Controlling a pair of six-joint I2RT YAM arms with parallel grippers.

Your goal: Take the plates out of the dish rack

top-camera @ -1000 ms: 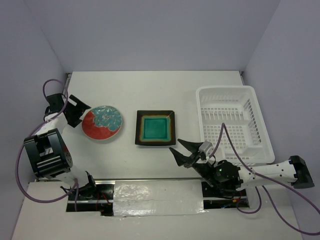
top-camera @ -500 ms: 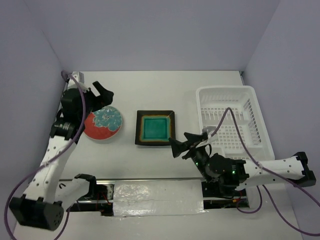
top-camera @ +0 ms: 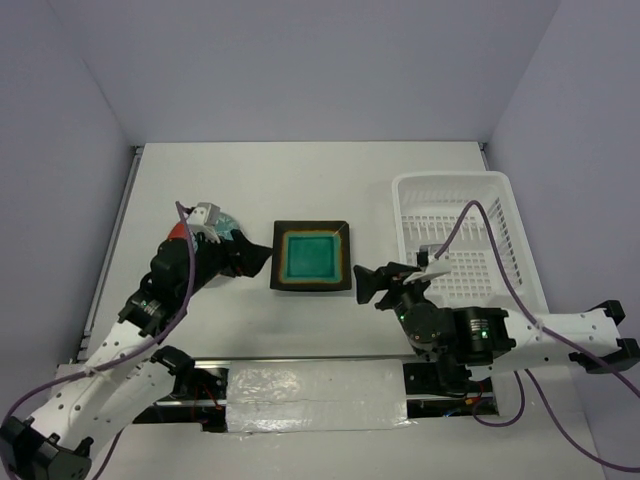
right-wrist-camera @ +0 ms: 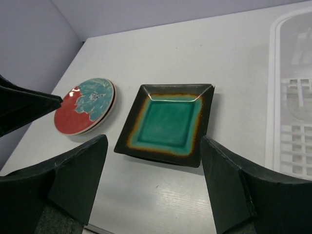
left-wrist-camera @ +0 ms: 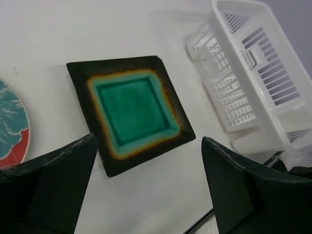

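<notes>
In the top view you find the square plate lying flat on the table in the middle of the frame. It is apart from the rack, which stands at the right. In the right wrist view the round plate lies flat at the middle left, near the square plate but not touching it. In the top view the left arm covers most of the round plate. Your left gripper sits at the left edge of the square plate in the frame, its jaws spread wide and grasping nothing. Your right gripper is just beside the lower right corner of the square plate, between plate and rack, and it is also released and empty. Each wrist view shows the square plate between its own two fingers.
</notes>
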